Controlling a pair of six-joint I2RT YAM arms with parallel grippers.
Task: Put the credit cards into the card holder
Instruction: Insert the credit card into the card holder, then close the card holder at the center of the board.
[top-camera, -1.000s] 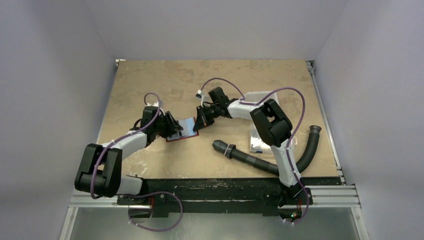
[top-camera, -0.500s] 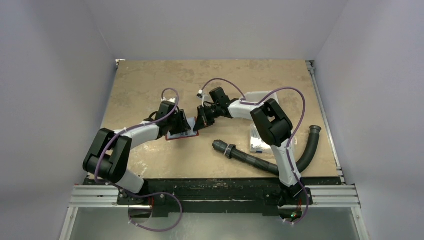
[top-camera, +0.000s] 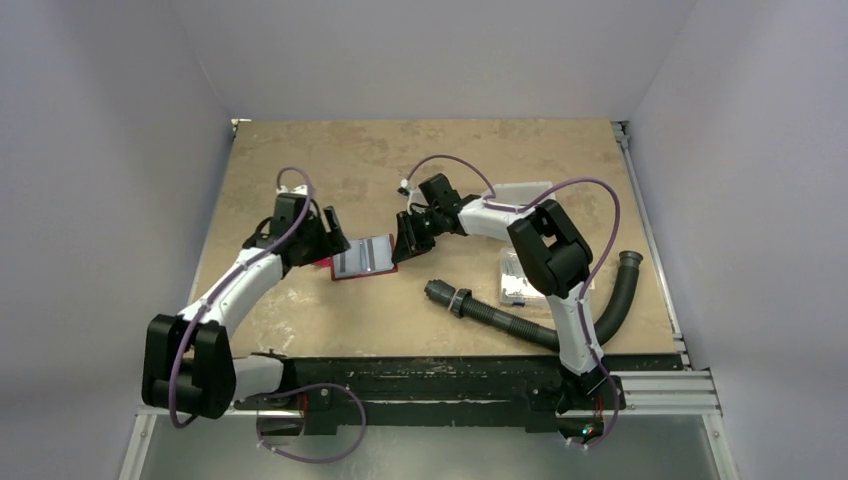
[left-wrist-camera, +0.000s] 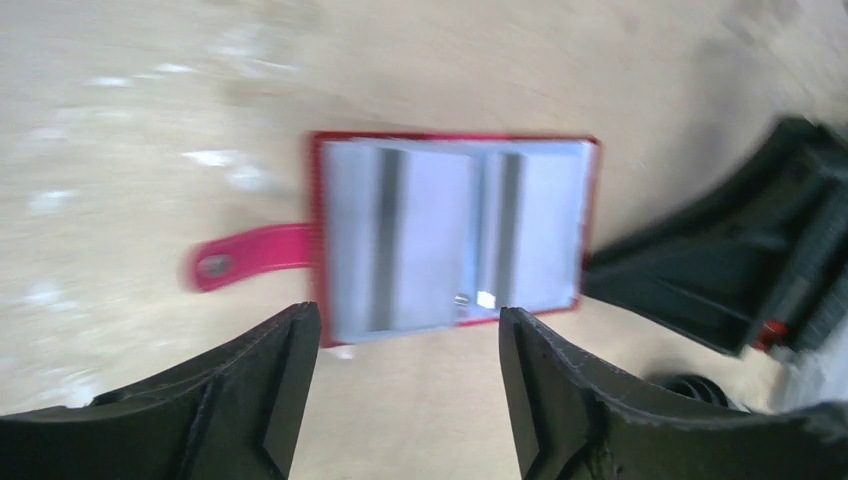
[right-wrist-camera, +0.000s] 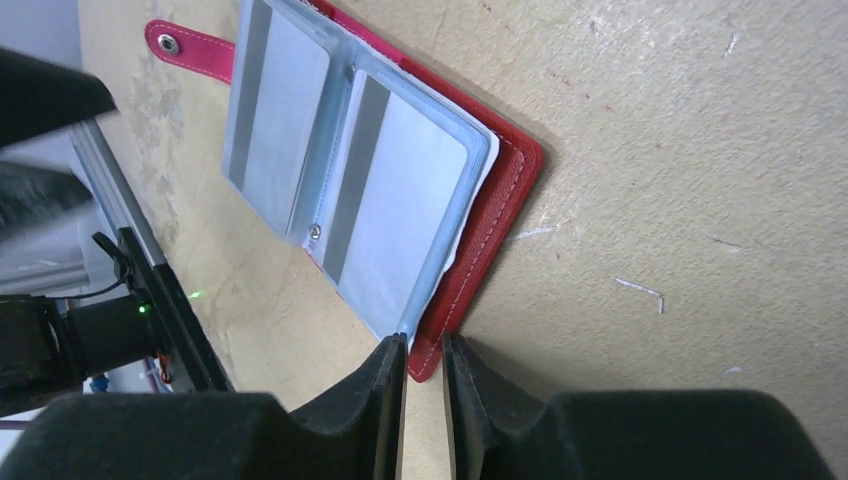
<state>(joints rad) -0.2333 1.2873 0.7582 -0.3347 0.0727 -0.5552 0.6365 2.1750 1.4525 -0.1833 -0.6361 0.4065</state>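
The red card holder (top-camera: 363, 257) lies open on the table, its clear sleeves up. Two pale grey credit cards (right-wrist-camera: 279, 115) with dark stripes sit in the sleeves; they also show in the left wrist view (left-wrist-camera: 440, 235). The red closing tab (left-wrist-camera: 245, 260) sticks out on the holder's left side. My left gripper (top-camera: 330, 243) is open and empty just left of the holder; in its wrist view (left-wrist-camera: 407, 318) the holder (left-wrist-camera: 318, 240) lies ahead of the jaws. My right gripper (right-wrist-camera: 425, 350) is slightly open around the holder's right corner (right-wrist-camera: 500, 220).
A black corrugated hose (top-camera: 510, 320) lies in front of the right arm. A small clear container with blue contents (top-camera: 515, 277) sits right of the holder. A white tray (top-camera: 525, 192) lies behind the right arm.
My left gripper reached over the holder half a second ago and has pulled back to the left, uncovering the sleeves. The right gripper stays on the holder's corner.
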